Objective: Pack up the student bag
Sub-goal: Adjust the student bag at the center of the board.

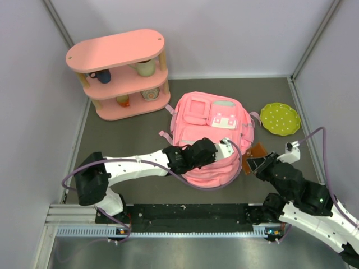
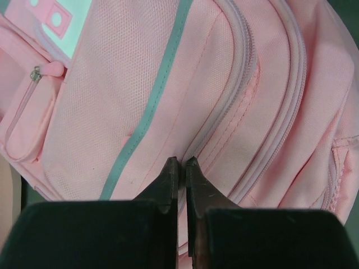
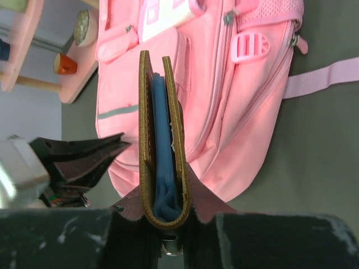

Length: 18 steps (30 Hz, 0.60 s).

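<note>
**Robot-manipulation laboratory cell.** A dark worktop point(image 1: 129, 134) is boxed in by plain pale wall panels point(image 1: 224, 33) to the left of, to the right of and behind the student bag point(image 1: 210, 120). In front of the bag, a slotted aluminium rail point(image 1: 67, 216) carries two white-and-black robot arms, the left arm point(image 1: 134, 165) and the right arm point(image 1: 303, 193), each trailing a loose lilac cable point(image 1: 323, 147). Staged props mark a test set-up rather than a home: a pink three-tier shelf point(image 1: 115, 50) of cups point(image 1: 145, 67) behind-left of the bag, and a green dotted plate point(image 1: 280, 119) to its right.

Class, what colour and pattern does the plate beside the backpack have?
Lime green with small white dots; the plate shows best in the top external view.
</note>
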Available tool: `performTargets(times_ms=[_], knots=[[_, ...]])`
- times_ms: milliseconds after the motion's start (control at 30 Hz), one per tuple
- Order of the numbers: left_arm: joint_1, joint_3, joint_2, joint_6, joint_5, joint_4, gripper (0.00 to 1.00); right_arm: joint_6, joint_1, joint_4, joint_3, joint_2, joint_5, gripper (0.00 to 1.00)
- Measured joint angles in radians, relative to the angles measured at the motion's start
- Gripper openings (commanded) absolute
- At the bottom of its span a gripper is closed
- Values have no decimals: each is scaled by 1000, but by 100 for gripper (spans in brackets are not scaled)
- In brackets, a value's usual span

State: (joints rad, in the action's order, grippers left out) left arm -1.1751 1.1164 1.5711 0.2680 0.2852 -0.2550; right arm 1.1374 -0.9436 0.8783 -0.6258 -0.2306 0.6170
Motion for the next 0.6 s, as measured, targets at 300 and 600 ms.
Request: performTargets(times_ms=[300, 600], knots=[[11, 49, -16, -11, -39, -74, 0, -2, 0, -50, 63, -6, -114, 0], [40, 55, -71, -74, -111, -108, 0, -8, 1, -151, 108, -10, -215, 0]])
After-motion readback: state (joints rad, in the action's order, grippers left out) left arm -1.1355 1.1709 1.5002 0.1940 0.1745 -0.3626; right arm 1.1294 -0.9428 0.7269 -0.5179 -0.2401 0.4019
